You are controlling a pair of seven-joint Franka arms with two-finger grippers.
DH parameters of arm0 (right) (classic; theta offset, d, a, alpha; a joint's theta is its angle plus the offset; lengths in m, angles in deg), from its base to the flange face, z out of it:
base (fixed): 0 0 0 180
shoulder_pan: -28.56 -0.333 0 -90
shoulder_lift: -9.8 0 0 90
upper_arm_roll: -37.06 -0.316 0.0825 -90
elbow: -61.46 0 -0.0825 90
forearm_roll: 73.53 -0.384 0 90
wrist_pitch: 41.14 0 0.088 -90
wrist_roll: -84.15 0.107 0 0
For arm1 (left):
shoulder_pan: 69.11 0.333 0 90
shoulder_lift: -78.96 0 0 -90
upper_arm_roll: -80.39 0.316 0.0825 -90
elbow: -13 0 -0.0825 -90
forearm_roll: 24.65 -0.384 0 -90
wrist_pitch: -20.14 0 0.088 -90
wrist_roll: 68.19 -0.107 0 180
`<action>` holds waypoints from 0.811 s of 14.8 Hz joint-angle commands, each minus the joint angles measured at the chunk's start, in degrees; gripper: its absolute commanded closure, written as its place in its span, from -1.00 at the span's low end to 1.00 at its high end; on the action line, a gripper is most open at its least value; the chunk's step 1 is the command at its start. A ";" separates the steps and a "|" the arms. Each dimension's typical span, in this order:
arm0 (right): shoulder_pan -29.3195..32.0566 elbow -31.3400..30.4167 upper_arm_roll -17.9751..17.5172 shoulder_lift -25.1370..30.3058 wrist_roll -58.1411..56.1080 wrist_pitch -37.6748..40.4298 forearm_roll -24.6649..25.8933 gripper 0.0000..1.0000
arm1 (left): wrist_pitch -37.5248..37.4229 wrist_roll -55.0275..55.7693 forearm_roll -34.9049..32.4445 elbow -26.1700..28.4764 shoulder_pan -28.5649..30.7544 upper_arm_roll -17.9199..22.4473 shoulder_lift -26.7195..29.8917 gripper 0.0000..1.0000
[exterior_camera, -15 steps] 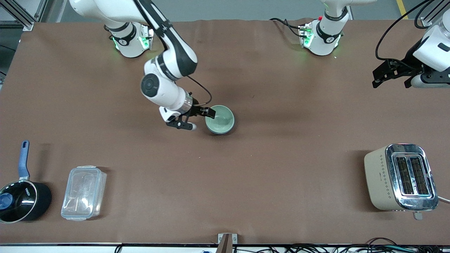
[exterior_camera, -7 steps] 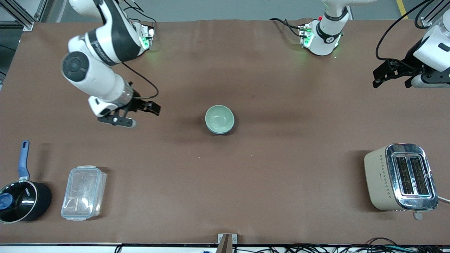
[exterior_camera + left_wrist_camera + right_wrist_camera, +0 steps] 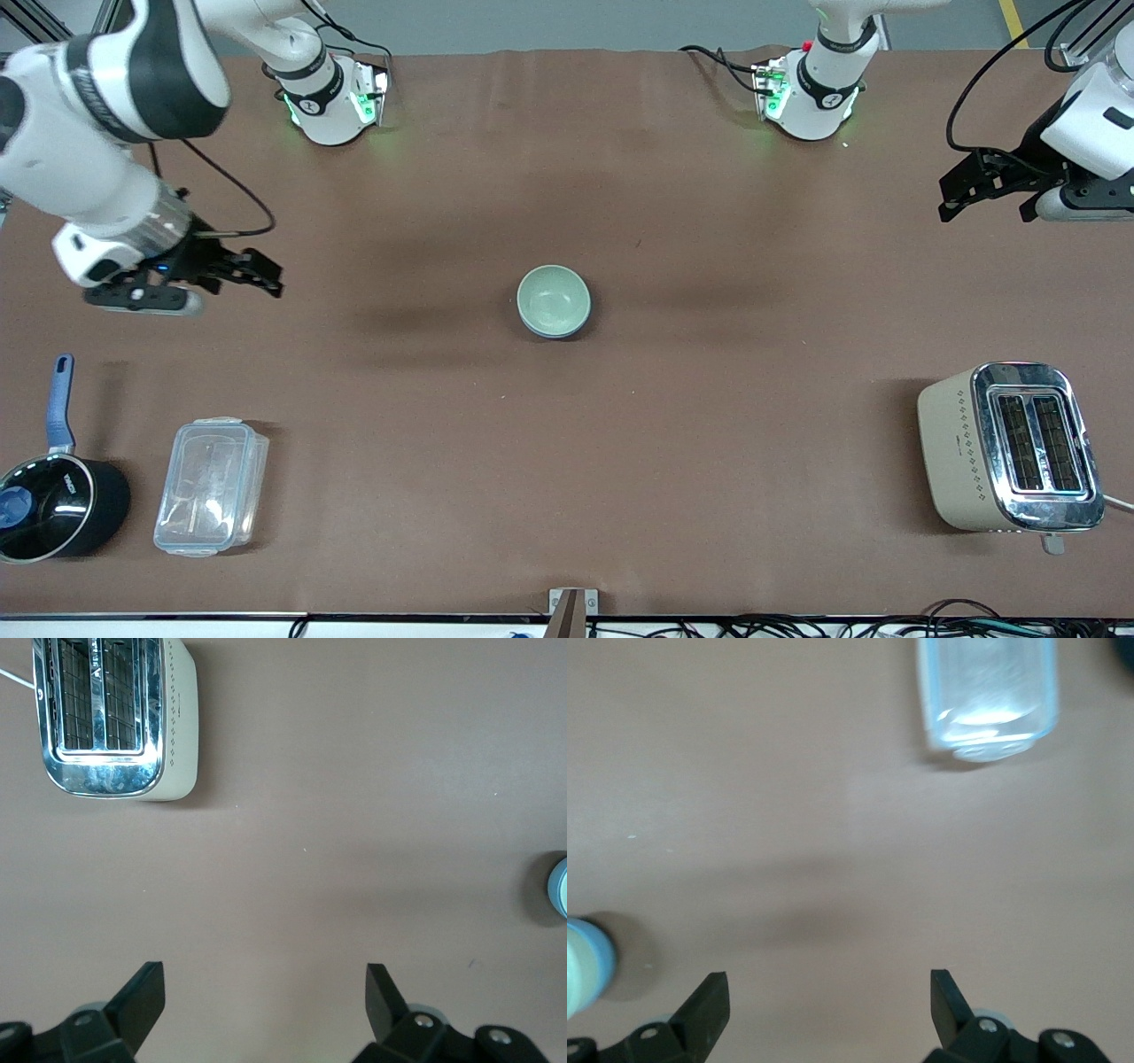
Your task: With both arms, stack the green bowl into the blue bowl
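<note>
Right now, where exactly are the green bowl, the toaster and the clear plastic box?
green bowl [image 3: 553, 299]: front view, on its glossy inside, mid-table.
toaster [image 3: 961, 447]: front view, on its cream side wall.
clear plastic box [image 3: 210, 486]: front view, on the middle of its lid, beside the saucepan.

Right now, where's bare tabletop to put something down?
Bare brown mat lies all around the green bowl, out to the toaster and the clear container. It is tighter where that container sits beside the saucepan.
</note>
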 commanded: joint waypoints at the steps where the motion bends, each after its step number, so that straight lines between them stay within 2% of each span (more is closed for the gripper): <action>1: 5.76 1.85 -1.05 0.95 -5.57 2.29 1.68 -1.00 | 0.08 -0.46 -0.99 -0.33 0.40 -0.56 0.60 -1.00; 8: 11.41 10.37 -0.97 -0.27 -15.07 2.73 1.86 -1.00 | -0.01 -0.38 -0.99 -1.39 0.49 -0.47 -0.02 -1.00; 12: 11.84 20.56 -1.49 -4.31 -14.98 11.86 3.96 -1.00 | -0.01 -0.38 -0.99 -1.48 0.40 -0.56 -0.02 -1.00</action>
